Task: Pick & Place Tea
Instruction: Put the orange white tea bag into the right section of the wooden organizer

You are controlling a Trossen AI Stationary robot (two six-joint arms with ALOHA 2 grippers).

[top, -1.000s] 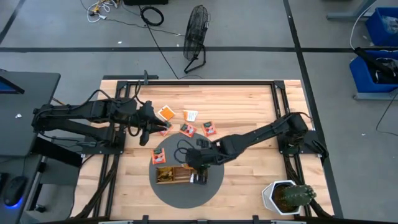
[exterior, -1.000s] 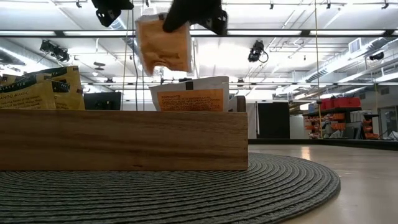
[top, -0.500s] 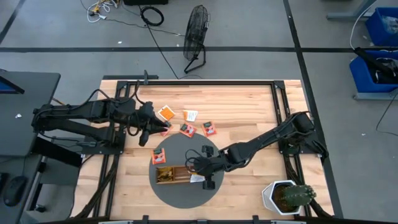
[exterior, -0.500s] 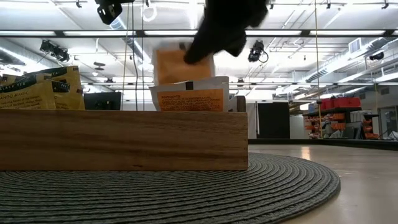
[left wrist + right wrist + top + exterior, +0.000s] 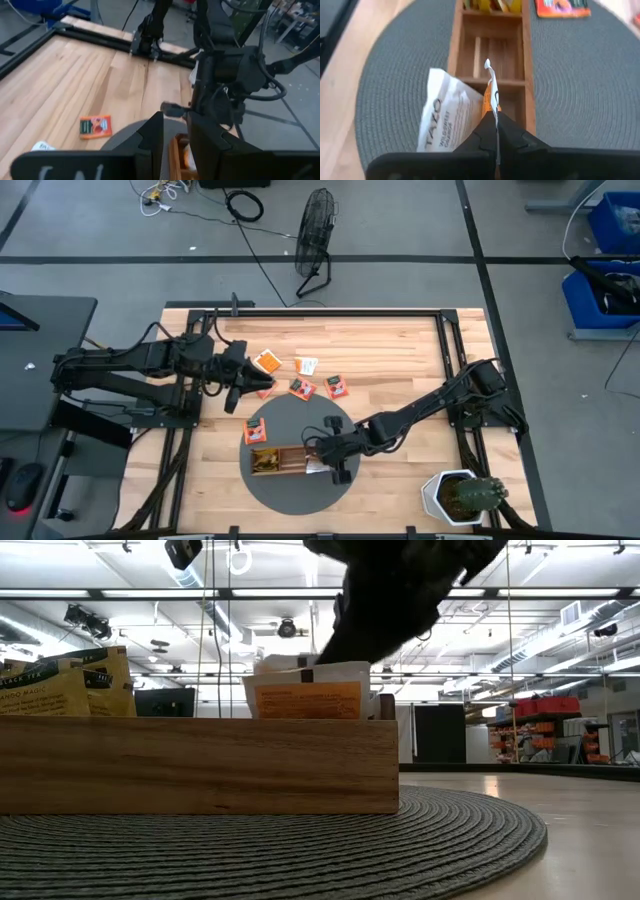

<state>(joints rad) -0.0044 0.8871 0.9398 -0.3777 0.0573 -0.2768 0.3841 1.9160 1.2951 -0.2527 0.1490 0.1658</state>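
Observation:
The long wooden tray [image 5: 283,462] lies on a round grey mat [image 5: 262,485]. My right gripper [image 5: 495,131] is shut on an orange sachet over the tray's right-end compartment, beside a white sachet [image 5: 445,125] leaning there. In the low view the right gripper [image 5: 395,595] looms above the tray wall [image 5: 200,765], behind the orange-labelled white sachet [image 5: 305,698]. Yellow sachets [image 5: 70,685] stand at the tray's other end. Several sachets lie flat on the table, among them an orange one [image 5: 267,362] and a red one [image 5: 336,386]. My left gripper [image 5: 240,383] waits beside them, narrowly open. My right gripper pinches the orange sachet by its upper part [image 5: 491,102] between the two fingers, coming from above and pointing down. The sachet shows edge-on and stands upright below the fingers. Its lower part reaches into the tray's end compartment next to the white sachet.
One sachet [image 5: 257,430] lies on the mat behind the tray's left end. A potted cactus [image 5: 462,496] stands at the table's near right corner. The tray's middle compartments [image 5: 490,52] hold nothing. Black frame rails [image 5: 330,310] run along the table's edges.
My right gripper has come down and toward the table's near edge with the orange sachet. The sachet hung clear above the tray a second ago; now it has sunk into the right-end compartment behind the white sachet.

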